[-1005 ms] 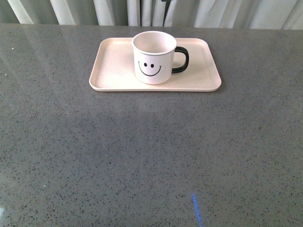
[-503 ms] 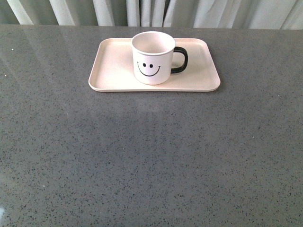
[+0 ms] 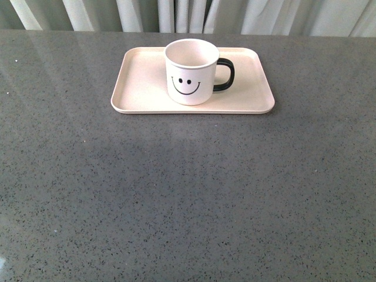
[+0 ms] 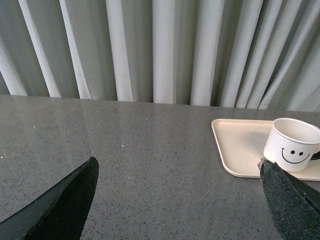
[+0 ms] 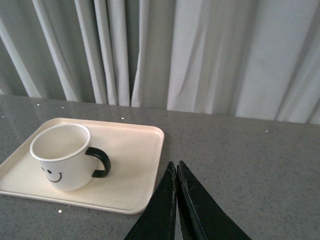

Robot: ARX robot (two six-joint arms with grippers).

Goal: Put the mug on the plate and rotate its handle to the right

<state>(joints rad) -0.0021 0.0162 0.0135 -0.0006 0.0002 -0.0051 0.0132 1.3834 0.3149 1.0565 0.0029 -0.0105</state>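
The mug [image 3: 191, 71] stands upright on the plate [image 3: 141, 88] in the upper middle of the front view, a little right of the plate's centre, its smiley face turned toward the camera and its handle [image 3: 225, 75] pointing to the right of the frame. Bare plate shows on both sides of the mug, more on the left, and the mug's base sits near the plate's front rim. The grey speckled table [image 3: 188, 194] fills the whole lower frame, open right out to its edges, with pale curtains [image 3: 176, 14] along the far edge. Neither arm reaches into the front view. The left gripper [image 4: 177, 200] is spread wide and holds nothing; the right gripper [image 5: 176, 172] has its fingers pressed together, gripping nothing, well apart from the mug.
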